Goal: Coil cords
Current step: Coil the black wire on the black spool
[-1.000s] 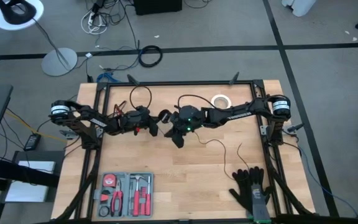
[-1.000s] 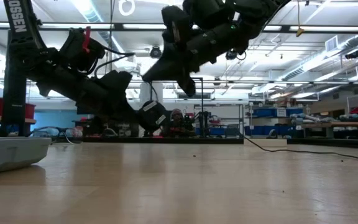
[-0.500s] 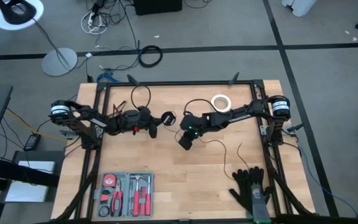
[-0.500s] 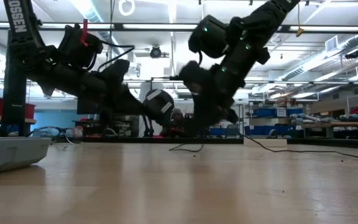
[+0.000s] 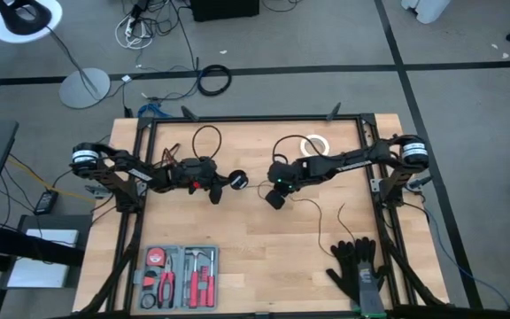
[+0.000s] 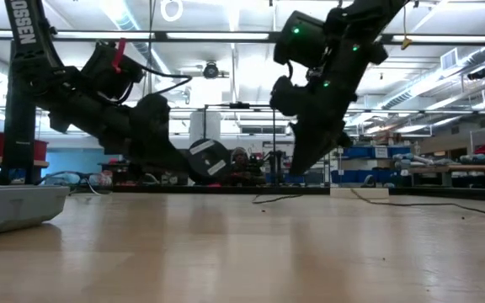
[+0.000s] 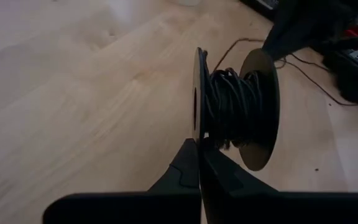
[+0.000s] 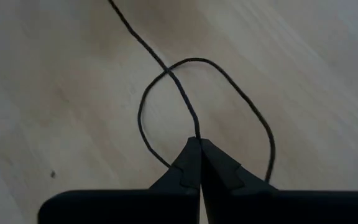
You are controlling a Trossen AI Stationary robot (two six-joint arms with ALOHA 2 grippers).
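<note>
Looked straight down from overhead on the whole table (image 5: 264,257) and both arms. Looked level from table-top height across the boards into the room. Sat close on each wrist, facing forward past shut fingers. Shared the table's middle.

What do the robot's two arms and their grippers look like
Both arms are dark, jointed and slim, with pale round caps at the shoulders. The left arm carries a red tab and looping black cables; the right arm shows small green lights. Each gripper has two dark, tapered fingers.
</note>
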